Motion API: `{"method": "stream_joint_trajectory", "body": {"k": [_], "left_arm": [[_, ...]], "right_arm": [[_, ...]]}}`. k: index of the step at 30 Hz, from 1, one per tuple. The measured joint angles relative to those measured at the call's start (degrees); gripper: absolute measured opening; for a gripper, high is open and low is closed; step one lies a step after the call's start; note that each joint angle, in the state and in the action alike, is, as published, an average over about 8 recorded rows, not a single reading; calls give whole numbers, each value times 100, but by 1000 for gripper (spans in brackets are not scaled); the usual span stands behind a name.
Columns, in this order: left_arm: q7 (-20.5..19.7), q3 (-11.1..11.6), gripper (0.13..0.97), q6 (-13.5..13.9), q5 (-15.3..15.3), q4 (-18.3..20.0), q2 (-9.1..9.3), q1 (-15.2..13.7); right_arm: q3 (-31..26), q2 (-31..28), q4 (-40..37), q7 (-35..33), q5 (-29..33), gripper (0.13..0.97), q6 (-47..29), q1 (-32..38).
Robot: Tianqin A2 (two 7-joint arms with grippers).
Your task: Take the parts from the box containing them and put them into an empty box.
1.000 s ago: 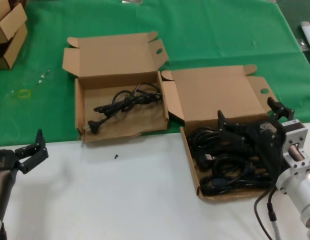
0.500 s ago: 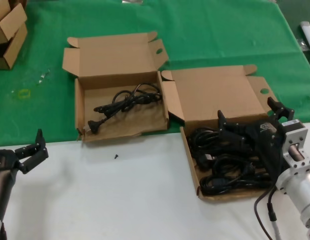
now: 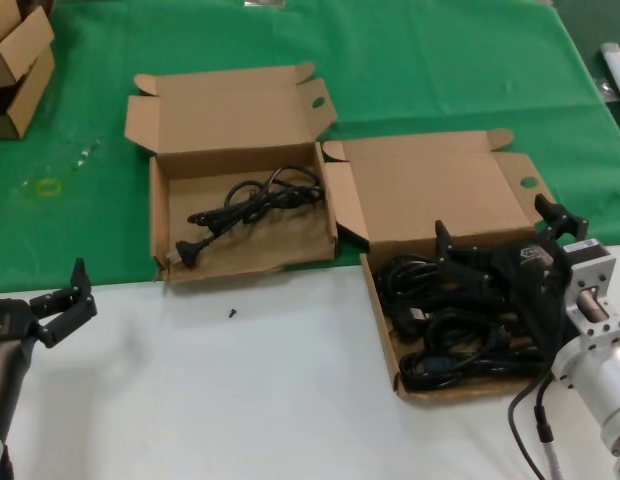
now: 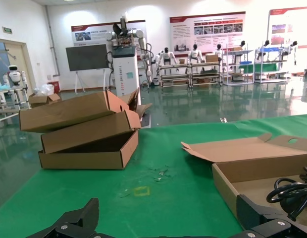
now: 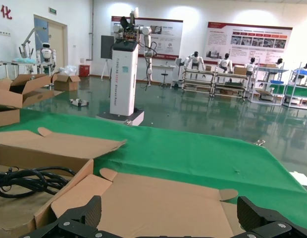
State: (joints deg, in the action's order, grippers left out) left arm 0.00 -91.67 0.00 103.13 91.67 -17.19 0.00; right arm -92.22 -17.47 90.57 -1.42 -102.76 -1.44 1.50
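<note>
Right gripper (image 3: 500, 262): I am hovering wide open over the power cords (image 3: 445, 335) in the intact box (image 3: 382, 330), right edge.
Left gripper (image 3: 62, 300): idling open, left edge.
Ragged box (image 3: 162, 225): holding one cord (image 3: 252, 205).
Around: small screw (image 3: 231, 313); stacked cartons (image 3: 18, 62), far-left corner.
Writing: none readable.

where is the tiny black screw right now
In the head view the tiny black screw lies alone on the white table, just in front of the left box's ragged front edge, left of the box of cords.
</note>
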Motion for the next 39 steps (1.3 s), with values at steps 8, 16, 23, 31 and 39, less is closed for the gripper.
{"method": "stream_joint_trajectory", "body": {"k": [8, 16, 23, 31, 39], "left_arm": [[0, 0, 966, 0, 0, 0, 0, 0], [0, 0, 966, 0, 0, 0, 0, 0], [0, 0, 966, 0, 0, 0, 0, 0], [0, 0, 966, 0, 0, 0, 0, 0], [0, 0, 966, 0, 0, 0, 0, 0]], "right_arm": [[0, 0, 0, 0, 0, 966, 0, 0], [0, 0, 0, 0, 0, 966, 0, 0], [0, 0, 0, 0, 0, 966, 0, 0], [0, 0, 0, 0, 0, 966, 0, 0], [0, 0, 0, 0, 0, 966, 0, 0]]}}
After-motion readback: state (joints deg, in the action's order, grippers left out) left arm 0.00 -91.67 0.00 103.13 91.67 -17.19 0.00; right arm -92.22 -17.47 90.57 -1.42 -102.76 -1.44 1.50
